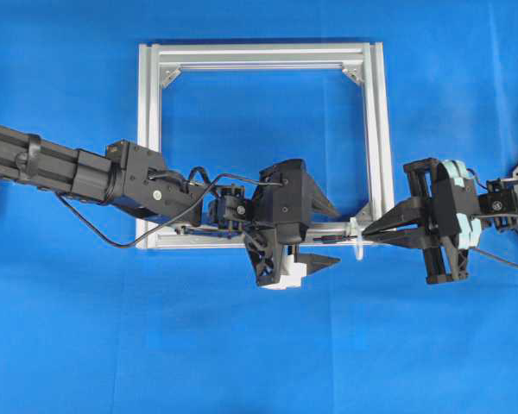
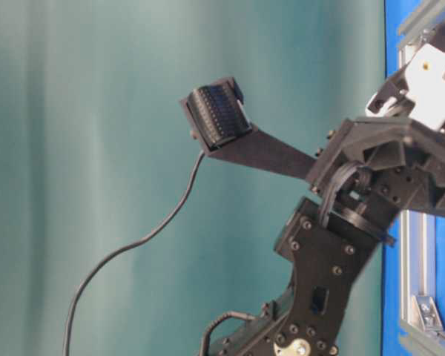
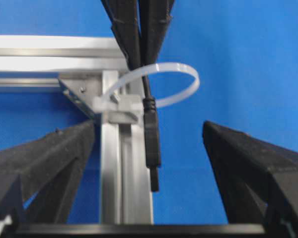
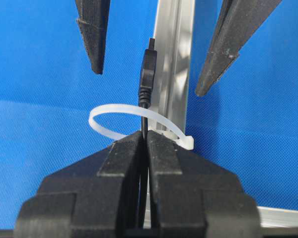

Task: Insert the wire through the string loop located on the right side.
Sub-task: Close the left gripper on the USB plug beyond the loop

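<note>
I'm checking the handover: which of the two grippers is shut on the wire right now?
The right gripper: its fingers are pinched shut on the wire just behind the string loop. The left gripper stands wide open either side of the plug, touching nothing.

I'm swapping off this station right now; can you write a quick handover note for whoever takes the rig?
Left gripper: jaws wide open, holding nothing, its fingers either side of the wire's plug.
Right gripper: jaws shut on the wire just behind the string loop.
The white string loop sits at the aluminium frame corner on the right side. The wire passes through it, and the plug sticks out on the left gripper's side.
Done: plug tip threaded through the loop.
Left: probably have the left gripper take the plug and draw more wire through.
</note>
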Motion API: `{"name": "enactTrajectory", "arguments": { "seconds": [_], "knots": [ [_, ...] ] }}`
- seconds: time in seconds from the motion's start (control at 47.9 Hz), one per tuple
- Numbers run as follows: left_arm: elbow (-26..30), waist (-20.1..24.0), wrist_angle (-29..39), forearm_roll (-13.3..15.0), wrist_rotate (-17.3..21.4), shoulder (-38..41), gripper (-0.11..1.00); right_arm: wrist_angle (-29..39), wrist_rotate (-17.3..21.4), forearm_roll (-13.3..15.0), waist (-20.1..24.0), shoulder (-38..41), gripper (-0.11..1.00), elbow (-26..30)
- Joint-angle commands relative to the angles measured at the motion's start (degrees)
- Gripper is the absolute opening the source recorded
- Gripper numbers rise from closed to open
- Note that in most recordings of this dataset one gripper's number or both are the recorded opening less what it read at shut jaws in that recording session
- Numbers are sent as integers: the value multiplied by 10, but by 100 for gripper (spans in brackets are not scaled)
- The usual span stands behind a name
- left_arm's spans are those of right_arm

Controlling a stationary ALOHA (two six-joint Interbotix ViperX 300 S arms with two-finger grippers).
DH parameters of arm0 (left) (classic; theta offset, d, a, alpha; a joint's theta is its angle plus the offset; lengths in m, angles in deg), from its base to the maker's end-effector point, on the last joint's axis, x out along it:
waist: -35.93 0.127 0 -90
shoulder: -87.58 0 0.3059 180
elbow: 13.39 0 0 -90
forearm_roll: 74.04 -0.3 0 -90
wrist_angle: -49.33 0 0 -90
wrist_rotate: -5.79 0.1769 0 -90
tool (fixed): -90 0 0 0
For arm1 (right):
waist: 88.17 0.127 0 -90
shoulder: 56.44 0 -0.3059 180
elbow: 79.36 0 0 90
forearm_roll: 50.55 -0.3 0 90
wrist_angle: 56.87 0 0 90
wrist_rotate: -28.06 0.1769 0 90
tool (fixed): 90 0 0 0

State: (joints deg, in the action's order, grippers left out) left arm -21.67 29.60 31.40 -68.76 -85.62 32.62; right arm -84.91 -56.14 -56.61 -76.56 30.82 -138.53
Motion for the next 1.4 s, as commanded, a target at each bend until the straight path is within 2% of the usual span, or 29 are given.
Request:
{"name": "enactTrajectory", "arguments": {
  "seconds": [0.0,1.379],
  "knots": [
    [4,0,-5,-1,1,-11,85,-2,0,-2,-1,-3,-3,9],
    [3,-1,3,-1,-4,-11,83,0,0,-2,-2,-4,-3,9]
  ]
}}
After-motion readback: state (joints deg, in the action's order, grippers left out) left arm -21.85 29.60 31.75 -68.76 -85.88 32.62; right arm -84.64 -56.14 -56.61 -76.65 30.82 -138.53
